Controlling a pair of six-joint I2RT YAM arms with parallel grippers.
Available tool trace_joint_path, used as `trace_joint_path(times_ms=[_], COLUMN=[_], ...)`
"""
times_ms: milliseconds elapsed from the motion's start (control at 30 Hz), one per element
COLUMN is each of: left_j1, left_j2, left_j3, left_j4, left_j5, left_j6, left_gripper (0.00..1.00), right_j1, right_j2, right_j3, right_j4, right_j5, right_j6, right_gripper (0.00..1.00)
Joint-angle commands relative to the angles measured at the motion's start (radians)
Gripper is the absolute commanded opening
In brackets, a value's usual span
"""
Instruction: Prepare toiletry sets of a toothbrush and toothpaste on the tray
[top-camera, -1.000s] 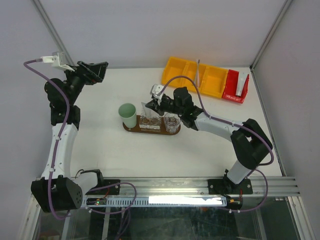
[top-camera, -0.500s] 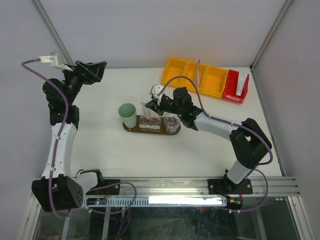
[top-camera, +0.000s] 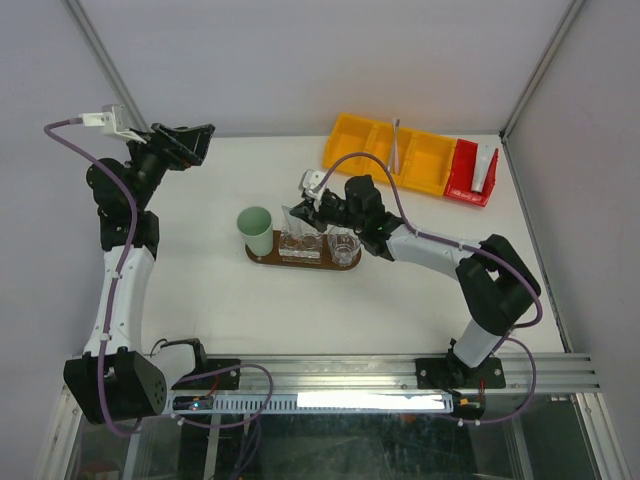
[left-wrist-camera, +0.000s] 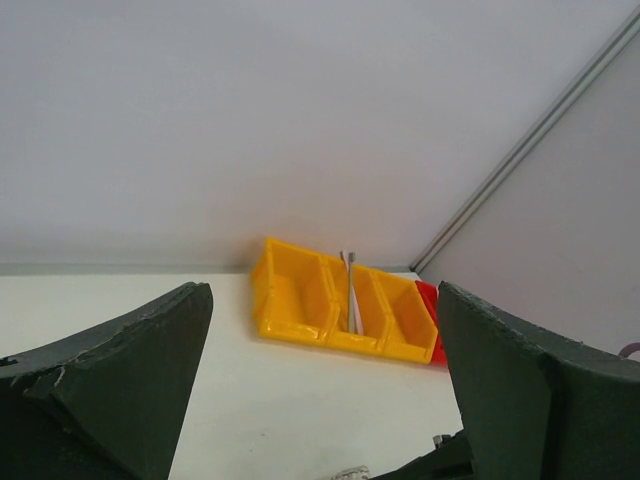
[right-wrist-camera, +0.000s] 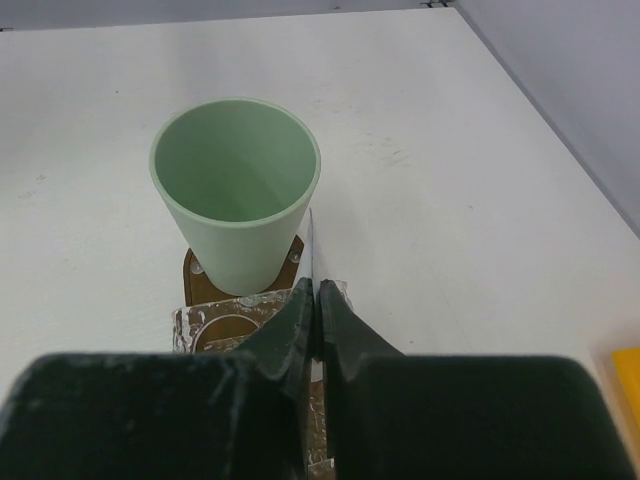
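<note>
My right gripper (top-camera: 303, 210) is shut on a white toothpaste tube (top-camera: 295, 219) and holds it over the clear glasses (top-camera: 301, 243) on the dark-brown tray (top-camera: 268, 257). In the right wrist view the tube (right-wrist-camera: 311, 238) shows edge-on as a thin white strip between my shut fingers (right-wrist-camera: 296, 318), above the tray (right-wrist-camera: 196, 283) and a glass (right-wrist-camera: 205, 322). My left gripper (top-camera: 190, 141) is open and empty, raised at the far left. A toothbrush (top-camera: 396, 146) stands in the yellow bin (top-camera: 372, 151). Another tube (top-camera: 486, 168) lies in the red bin (top-camera: 466, 172).
A mint-green cup (top-camera: 256, 229) stands on the tray's left end, also in the right wrist view (right-wrist-camera: 236, 190). The left wrist view shows the yellow bin (left-wrist-camera: 300, 305), the toothbrush (left-wrist-camera: 350, 292) and the red bin (left-wrist-camera: 428, 300) against the back wall.
My left gripper has stayed still. My right gripper has barely moved and still holds the tube.
</note>
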Motion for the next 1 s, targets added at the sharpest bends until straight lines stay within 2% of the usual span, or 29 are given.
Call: trace_joint_path(times_ms=[0,533,967], left_j1=[0.016,0.022,0.023], left_j2=[-0.002,-0.002,-0.002], left_j3=[0.003,-0.001,-0.001], left_j4=[0.059,0.07,0.074], left_j5=[0.019,0.027,0.031], left_j6=[-0.015,-0.021,-0.023], left_gripper=[0.99,0.99,0.99], right_j1=[0.003,0.003,0.004], right_j2=[-0.001,-0.007,-0.013], right_j3=[0.03,0.029,0.03], right_j4=[0.092,0.081,0.082], right_j5=[0.006,0.025,0.03], right_j6=[-0.009,-0.012,-0.009], right_gripper=[0.07,0.33,0.45])
